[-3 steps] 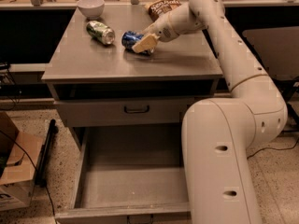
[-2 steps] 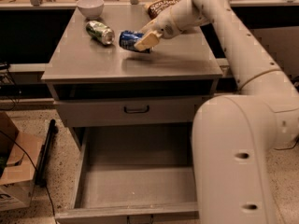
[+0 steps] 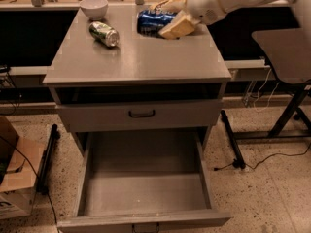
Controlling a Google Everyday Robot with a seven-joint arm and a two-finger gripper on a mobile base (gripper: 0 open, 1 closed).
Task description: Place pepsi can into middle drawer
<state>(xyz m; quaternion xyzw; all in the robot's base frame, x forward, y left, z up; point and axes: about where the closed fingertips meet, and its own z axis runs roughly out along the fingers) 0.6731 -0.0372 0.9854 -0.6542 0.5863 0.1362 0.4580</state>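
The pepsi can is blue and lies on its side between my gripper's tan fingers, held well above the back of the grey cabinet top. My gripper reaches in from the upper right and is shut on the can. The middle drawer is pulled wide open at the bottom front, and its plain grey inside holds nothing.
A green-and-silver can lies on the cabinet top to the left, with a white bowl behind it. The shallower drawer with a black handle is closed. A cardboard box stands on the floor at left, a grey table at right.
The gripper has lifted the pepsi can off the cabinet top and carried it up and to the right. The arm's large lower segments have swung out of view.
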